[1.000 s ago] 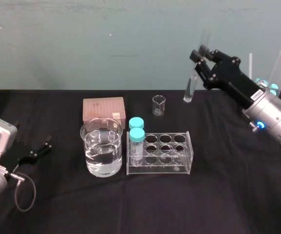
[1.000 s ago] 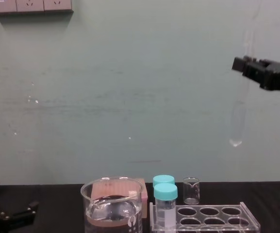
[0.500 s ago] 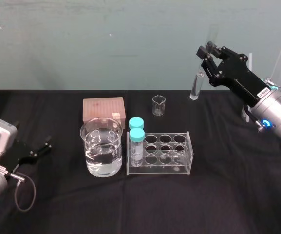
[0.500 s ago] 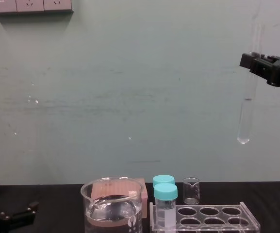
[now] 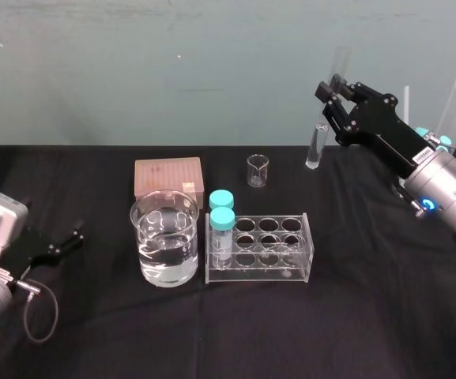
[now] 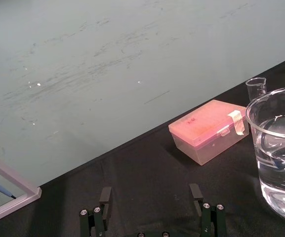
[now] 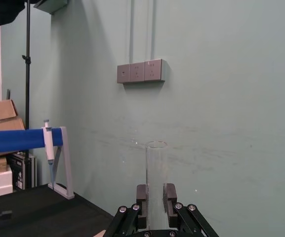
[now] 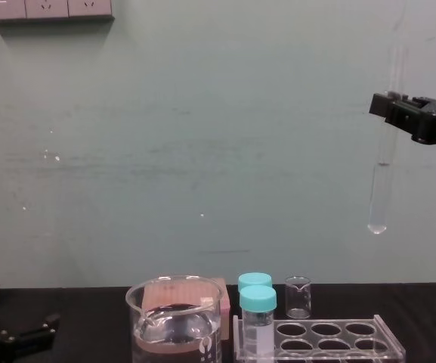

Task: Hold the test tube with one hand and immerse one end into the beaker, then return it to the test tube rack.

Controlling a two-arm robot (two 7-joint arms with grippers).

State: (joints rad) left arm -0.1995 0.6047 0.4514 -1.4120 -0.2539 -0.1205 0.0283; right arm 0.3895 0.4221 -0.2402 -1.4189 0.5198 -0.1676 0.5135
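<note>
The right gripper (image 5: 329, 93) is clamped on the test tube (image 8: 380, 189), holding it upright high above the table (image 5: 354, 316). The glass is hidden where the black fingers cross it, and its open top is faint against the green wall (image 8: 202, 113). In the chest view the arm behind the gripper is cut off at the frame's edge, as are the bases of the beaker and rack.

The rack (image 5: 263, 249) stands well below the gripper, to its left and nearer the robot, well apart from the tube's rounded end. Two teal-capped vials (image 5: 222, 215) stand at the rack's far-left end. The beaker (image 5: 164, 237), part-filled with clear liquid, sits just left of them. A small beaker (image 5: 258, 170) stands on the table between gripper and rack. A pink box (image 5: 168, 178) behind the beaker is partly screened by it in the chest view. Bare black table lies beneath the gripper.

The left gripper (image 5: 65, 239) sits low, far off to the left, fingers spread and holding nothing.
</note>
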